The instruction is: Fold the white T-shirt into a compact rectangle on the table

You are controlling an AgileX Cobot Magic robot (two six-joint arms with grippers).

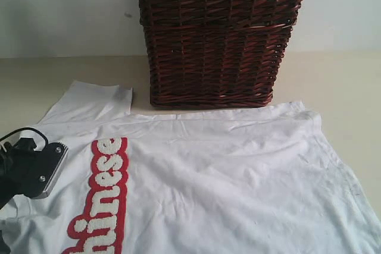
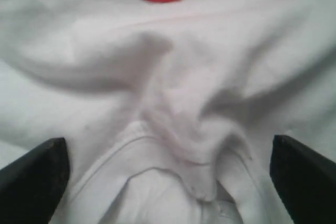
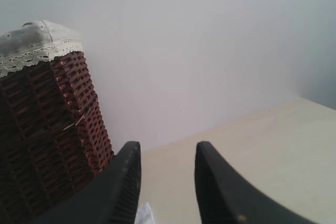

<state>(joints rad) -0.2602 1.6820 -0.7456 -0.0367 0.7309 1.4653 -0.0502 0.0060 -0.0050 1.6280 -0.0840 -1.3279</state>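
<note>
The white T-shirt (image 1: 226, 176) lies spread flat on the cream table (image 1: 345, 81), its red-outlined lettering (image 1: 101, 194) running along the left side. My left arm (image 1: 30, 168) hangs over the shirt's left edge. In the left wrist view my left gripper (image 2: 168, 182) is open wide just above a bunched fold of the collar (image 2: 184, 145); both dark fingers (image 2: 31, 182) stand clear of the cloth. My right gripper (image 3: 167, 150) is open with nothing between its fingers. It points past the basket toward the wall and is out of the exterior view.
A dark brown wicker basket (image 1: 217, 40) stands upright at the back, touching the shirt's far edge. A lace-trimmed grey liner (image 3: 31, 43) covers its rim. Bare table (image 3: 262, 145) lies to the right of the basket, and a pale wall rises behind it.
</note>
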